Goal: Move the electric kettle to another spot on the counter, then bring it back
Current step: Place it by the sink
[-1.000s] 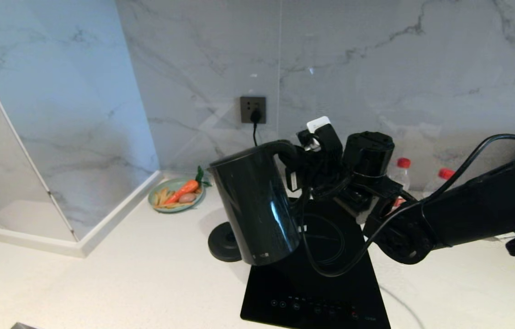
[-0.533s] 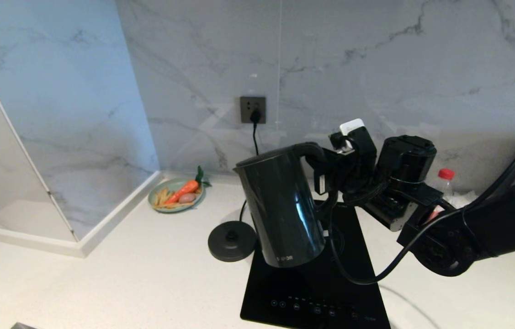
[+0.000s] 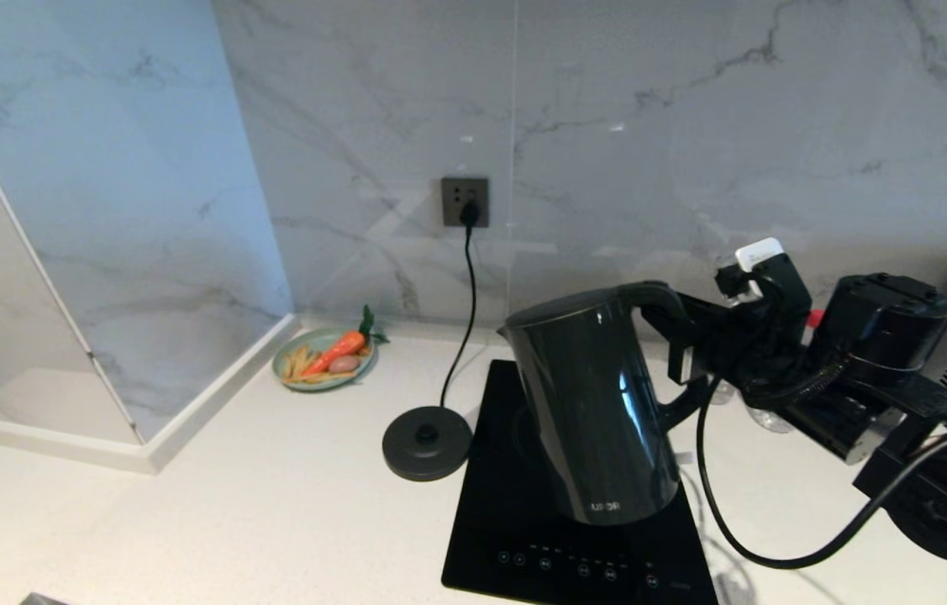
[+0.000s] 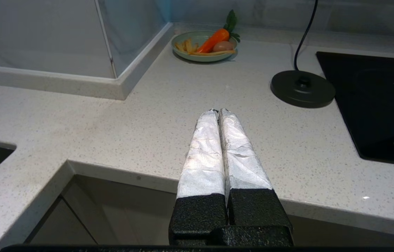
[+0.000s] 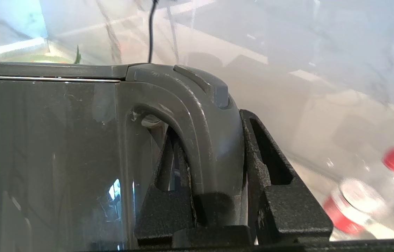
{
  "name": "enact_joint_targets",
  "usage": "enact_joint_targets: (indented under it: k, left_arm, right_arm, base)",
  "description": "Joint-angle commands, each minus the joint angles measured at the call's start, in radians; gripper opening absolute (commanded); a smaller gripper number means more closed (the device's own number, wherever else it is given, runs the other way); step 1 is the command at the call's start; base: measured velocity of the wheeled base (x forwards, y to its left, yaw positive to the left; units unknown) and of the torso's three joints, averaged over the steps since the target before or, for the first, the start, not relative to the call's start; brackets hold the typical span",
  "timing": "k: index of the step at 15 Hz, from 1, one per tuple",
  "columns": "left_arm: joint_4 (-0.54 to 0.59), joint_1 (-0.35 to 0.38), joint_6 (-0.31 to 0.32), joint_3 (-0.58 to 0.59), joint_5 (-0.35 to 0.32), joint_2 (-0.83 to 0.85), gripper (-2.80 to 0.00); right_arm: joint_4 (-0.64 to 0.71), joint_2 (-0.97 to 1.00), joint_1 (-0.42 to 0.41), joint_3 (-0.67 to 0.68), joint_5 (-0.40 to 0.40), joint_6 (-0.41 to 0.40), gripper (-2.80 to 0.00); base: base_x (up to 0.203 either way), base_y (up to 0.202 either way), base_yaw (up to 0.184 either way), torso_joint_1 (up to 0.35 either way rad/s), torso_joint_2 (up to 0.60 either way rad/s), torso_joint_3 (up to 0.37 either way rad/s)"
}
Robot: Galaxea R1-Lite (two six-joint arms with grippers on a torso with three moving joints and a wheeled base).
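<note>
Counter [image 3: 271,521], white speckled stone, carrying a cooktop [image 3: 515,538]. Kettle [image 3: 599,412], lid down so its contents are hidden, hangs tilted over the cooktop; the right gripper [image 5: 217,164] is clamped on its handle. Base [image 3: 427,443] lies beyond the left gripper [image 4: 217,112], fingers pressed together. Plate [image 4: 179,53] beyond holds a carrot, fries and an egg. Bottles past the right fingers are blurred.

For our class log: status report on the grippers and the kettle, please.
Right gripper shut on electric kettle handle, kettle tilted over the cooktop. Left gripper shut, idle at counter edge. Bottles close on the right.
</note>
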Motion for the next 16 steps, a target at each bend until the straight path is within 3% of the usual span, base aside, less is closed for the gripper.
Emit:
enact_joint_targets:
  k: [1, 9, 16]
  left_arm:
    - [0.0, 0.0, -0.001, 0.003, 0.0, -0.002, -2.8]
    - [0.0, 0.0, -0.001, 0.003, 0.0, -0.002, -2.8]
    - [0.0, 0.0, 0.0, 0.003, 0.0, -0.002, -2.8]
  right_arm:
    - [-0.033, -0.043, -0.055, 0.063, 0.023, -0.001, -2.8]
    - [-0.114, -0.102, -0.302, 0.262, 0.205, -0.004, -2.8]
    - [-0.173, -0.101, -0.54, 0.34, 0.387, -0.007, -2.8]
  base:
    - [0.0, 0.0, 0.0, 0.0, 0.0, 0.0]
    - [0.0, 0.0, 0.0, 0.0, 0.0, 0.0]
    - [0.0, 0.0, 0.0, 0.0, 0.0, 0.0]
